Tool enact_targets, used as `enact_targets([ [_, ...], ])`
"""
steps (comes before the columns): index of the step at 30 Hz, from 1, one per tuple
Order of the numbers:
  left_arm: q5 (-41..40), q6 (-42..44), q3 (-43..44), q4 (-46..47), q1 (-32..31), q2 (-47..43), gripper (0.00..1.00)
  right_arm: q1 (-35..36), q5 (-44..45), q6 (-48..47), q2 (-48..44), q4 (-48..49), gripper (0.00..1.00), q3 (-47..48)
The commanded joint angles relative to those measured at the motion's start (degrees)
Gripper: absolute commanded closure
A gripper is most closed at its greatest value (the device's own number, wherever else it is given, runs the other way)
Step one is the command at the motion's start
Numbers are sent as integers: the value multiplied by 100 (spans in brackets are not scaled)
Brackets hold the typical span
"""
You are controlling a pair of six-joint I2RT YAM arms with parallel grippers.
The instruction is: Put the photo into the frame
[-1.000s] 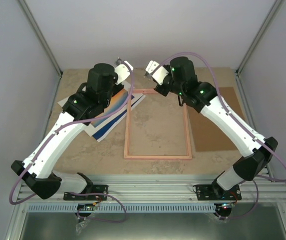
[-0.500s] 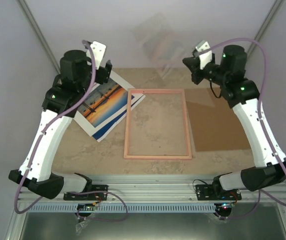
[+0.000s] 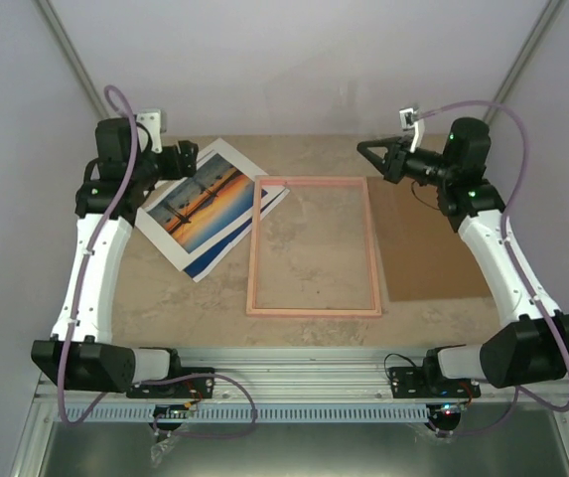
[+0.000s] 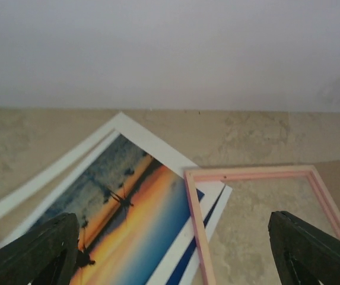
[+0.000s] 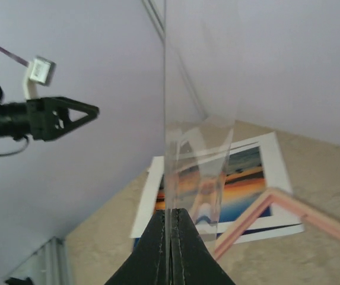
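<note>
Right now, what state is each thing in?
left pincer: open, empty
right pincer: shut on clear sheet
clear sheet: held by one edge, lifted
photo: flat, picture up, one corner under frame
frame: flat, no photo inside
cardboard sheet: flat, beside frame

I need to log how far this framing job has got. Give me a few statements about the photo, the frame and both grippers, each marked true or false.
1. The photo lies picture side up on the table. True.
2. The photo sits fully inside the frame. False: only one corner reaches under the frame's far left corner, and the rest lies to its left.
3. The left gripper is open and holds nothing. True.
4. The right gripper is open. False: it is shut on a clear sheet, held up off the table.
5. The brown cardboard sheet lies left of the frame. False: it lies to the right.
</note>
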Motion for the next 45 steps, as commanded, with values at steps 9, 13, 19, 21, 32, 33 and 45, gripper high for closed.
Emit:
enact_targets([
  [9, 830, -553, -504, 546, 351, -162, 10, 406, -352, 4835, 384, 4265, 99, -1937],
  [13, 865, -563, -644, 652, 351, -134, 10, 445, -191, 5516, 601, 4918, 100, -2239],
  [19, 839, -564, -653, 704, 351, -58, 10, 657, 95, 6344, 970, 5582, 100, -2112],
  [21, 834, -571, -600, 696, 351, -22, 10, 823, 230, 6630, 1124, 5788, 99, -2119],
  [32, 753, -527, -649, 681, 639, 75, 10, 1098, 1128, 6569, 2242, 6754, 99, -2916],
  [33, 745, -518, -673, 690, 642, 80, 10, 1086, 1151, 6544, 2302, 6768, 99, -2977],
  [45, 762, -510, -705, 688, 642, 363, 10, 1011, 1670, 5849, 2248, 6213, 99, -4024],
])
